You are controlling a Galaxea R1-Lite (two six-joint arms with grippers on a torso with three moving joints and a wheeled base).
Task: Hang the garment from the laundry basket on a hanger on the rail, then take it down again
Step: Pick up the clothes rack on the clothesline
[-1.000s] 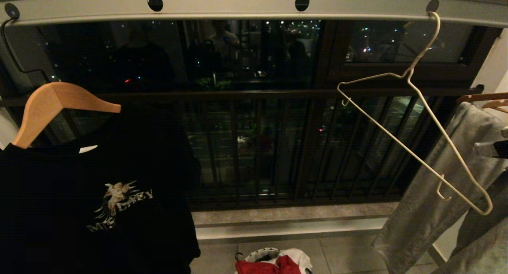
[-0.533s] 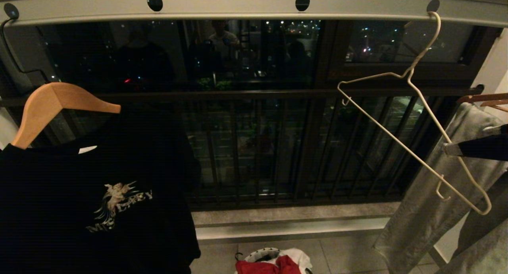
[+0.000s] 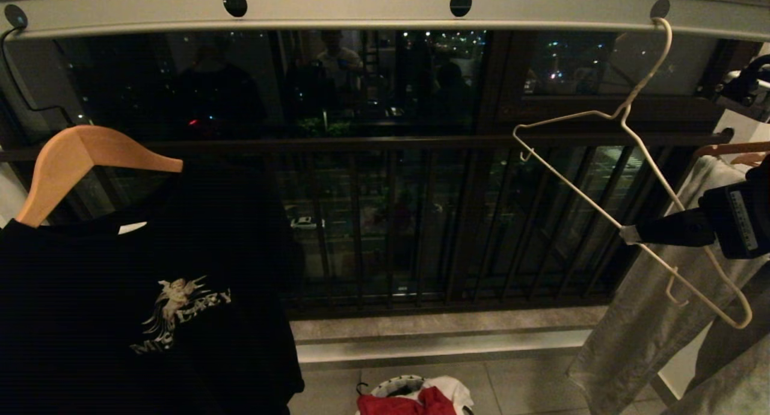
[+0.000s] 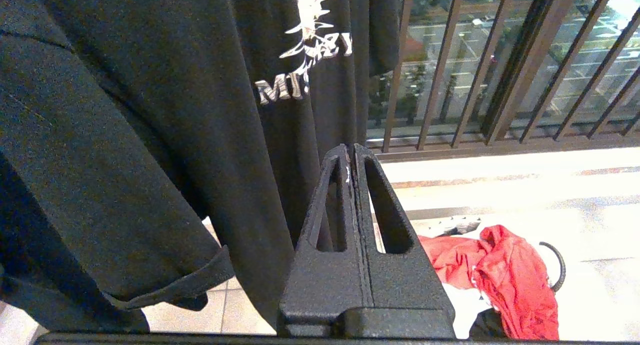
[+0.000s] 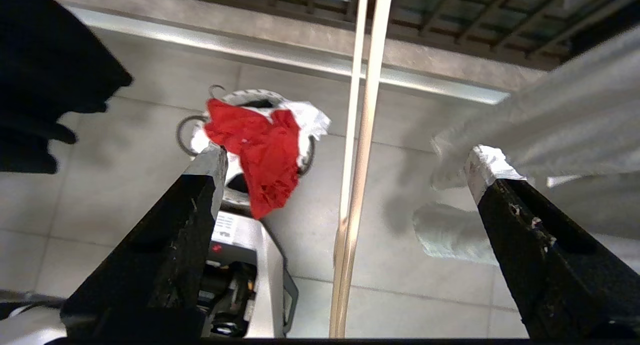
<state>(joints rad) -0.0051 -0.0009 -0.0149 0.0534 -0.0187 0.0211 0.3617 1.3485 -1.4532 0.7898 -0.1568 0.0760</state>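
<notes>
The red garment lies bunched in the laundry basket on the floor tiles; it also shows in both wrist views. The white wire hanger hangs tilted and bare from the rail at the right. My right gripper reaches in from the right at the hanger's long lower wire. It stands open, with the hanger's wires running between its spread fingers, clear of both. My left gripper is shut and empty, parked low beside the black T-shirt.
A black T-shirt on a wooden hanger fills the left. Grey cloth hangs at the right behind the wire hanger. The balcony railing stands beyond the rail. A white cloth lies in the basket beside the garment.
My right arm has come in from the right edge and moved leftward to the hanger's lower wire. The hanger has shifted slightly. The left arm has stayed still.
</notes>
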